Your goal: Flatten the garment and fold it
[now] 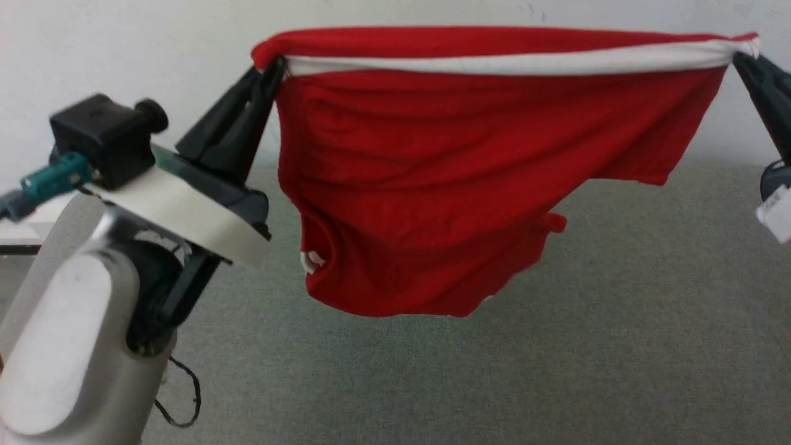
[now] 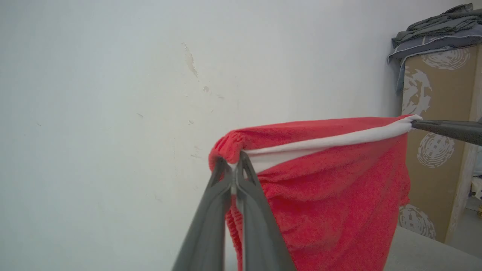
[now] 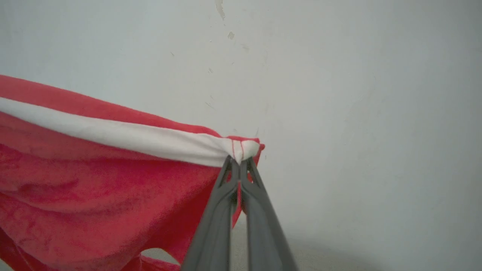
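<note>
Closest to me, the robot's pale left forearm point(image 1: 80, 321) is rising from the lower left corner, with a dark wrist camera point(image 1: 102, 136) sitting on top of it. Just past that, the left tool point(image 1: 275, 68) is pinching one end of the garment point(image 1: 463, 185), its two dark fingers pressed together on bunched red cloth. Across from it, the right tool point(image 1: 741, 59) is clamping the other end, biting right on the tip of the white band point(image 1: 494, 63).

The garment is hanging in the air between the two, stretched taut along its top edge. Its long axis is running straight from one tool to the other, side to side, and the rest is sagging below in soft folds. It is hanging clear of the grey counter point(image 1: 618, 346) beneath, and that gap down to the surface is, I'd say, what laying it flat is going to turn on. The left arm is looking nearer than the other, and each is holding its own end.

The right arm is being cut off at the picture's edge. The lower hems are crumpling so I can't sort the leg openings, and no printed number is showing. Behind everything, the pale wall point(image 1: 123, 49) is standing, with a cardboard box point(image 2: 437, 113) off to one side.
</note>
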### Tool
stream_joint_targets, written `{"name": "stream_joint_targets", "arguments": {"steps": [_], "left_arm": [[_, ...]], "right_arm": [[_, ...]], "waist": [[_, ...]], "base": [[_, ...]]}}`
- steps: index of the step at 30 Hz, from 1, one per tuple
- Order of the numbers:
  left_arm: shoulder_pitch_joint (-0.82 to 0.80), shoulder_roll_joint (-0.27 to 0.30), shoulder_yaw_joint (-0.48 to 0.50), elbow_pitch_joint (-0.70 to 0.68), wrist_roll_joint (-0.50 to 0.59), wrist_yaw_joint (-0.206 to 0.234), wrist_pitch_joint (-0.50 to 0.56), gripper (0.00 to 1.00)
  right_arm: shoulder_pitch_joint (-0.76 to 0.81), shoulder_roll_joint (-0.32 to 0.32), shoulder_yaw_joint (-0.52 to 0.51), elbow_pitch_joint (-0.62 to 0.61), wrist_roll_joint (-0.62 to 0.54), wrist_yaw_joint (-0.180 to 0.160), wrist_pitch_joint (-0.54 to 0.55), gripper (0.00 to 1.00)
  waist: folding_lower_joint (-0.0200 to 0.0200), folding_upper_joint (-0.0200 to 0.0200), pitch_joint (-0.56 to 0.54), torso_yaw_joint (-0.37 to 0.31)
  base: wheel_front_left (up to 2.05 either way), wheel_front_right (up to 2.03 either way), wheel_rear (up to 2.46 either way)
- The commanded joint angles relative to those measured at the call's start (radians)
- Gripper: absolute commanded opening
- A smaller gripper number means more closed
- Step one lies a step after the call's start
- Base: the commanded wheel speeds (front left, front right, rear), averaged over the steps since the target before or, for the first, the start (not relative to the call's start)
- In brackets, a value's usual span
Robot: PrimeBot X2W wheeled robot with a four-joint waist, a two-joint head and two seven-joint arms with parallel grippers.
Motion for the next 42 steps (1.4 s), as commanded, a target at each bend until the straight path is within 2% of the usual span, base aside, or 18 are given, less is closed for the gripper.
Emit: {"name": "stream_joint_targets", "arguments": {"steps": [1,7,13,18,22,28,34,38,42], "left_arm": [[-0.026,0.006,0.009,0.012,-0.008,0.002,0.006,0.0],[-0.214,0.013,0.01,0.158,-0.024,-0.037,0.057,0.0],[-0.47,-0.007,0.004,0.385,-0.017,-0.074,0.05,0.0],[-0.674,-0.042,-0.001,0.577,0.02,-0.084,-0.028,0.0],[-0.775,-0.08,-0.008,0.717,0.046,-0.087,-0.119,0.0],[-0.765,-0.151,-0.042,0.898,0.052,-0.096,-0.241,0.0],[-0.589,-0.224,-0.148,1.022,0.042,-0.112,-0.32,0.0],[-0.419,-0.244,-0.225,1.053,0.022,-0.115,-0.361,0.0],[-0.253,-0.234,-0.304,1.034,-0.027,-0.115,-0.379,0.0]], "right_arm": [[-0.032,-0.008,0.009,0.016,-0.008,-0.001,-0.001,0.0],[-0.274,-0.028,0.106,0.174,-0.041,-0.001,-0.034,0.0],[-0.555,-0.007,0.177,0.416,-0.108,-0.001,-0.144,0.0],[-0.746,0.026,0.215,0.616,-0.184,-0.001,-0.262,0.0],[-0.827,0.054,0.231,0.753,-0.232,-0.001,-0.345,0.0],[-0.8,0.087,0.277,0.899,-0.234,-0.001,-0.429,0.0],[-0.652,0.085,0.372,0.975,-0.19,-0.001,-0.471,0.0],[-0.505,0.045,0.465,0.968,-0.126,-0.001,-0.452,0.0],[-0.347,-0.035,0.565,0.926,-0.051,-0.001,-0.399,0.0]], "waist": [[0.0,0.0,0.035,-0.013],[0.0,0.0,0.171,-0.034],[0.0,0.0,0.317,-0.061],[0.0,0.0,0.413,-0.072],[0.0,0.0,0.464,-0.072],[0.0,0.0,0.493,-0.06],[0.0,0.0,0.439,-0.039],[0.0,0.0,0.362,-0.03],[0.0,0.0,0.285,-0.025]], "base": [[0.0,0.0,0.0],[0.0,0.0,0.0],[0.0,0.0,0.0],[0.0,0.0,0.0],[0.0,0.0,0.0],[0.0,0.0,0.0],[0.0,0.0,0.0],[0.0,0.0,0.0],[0.0,0.0,0.0]]}}
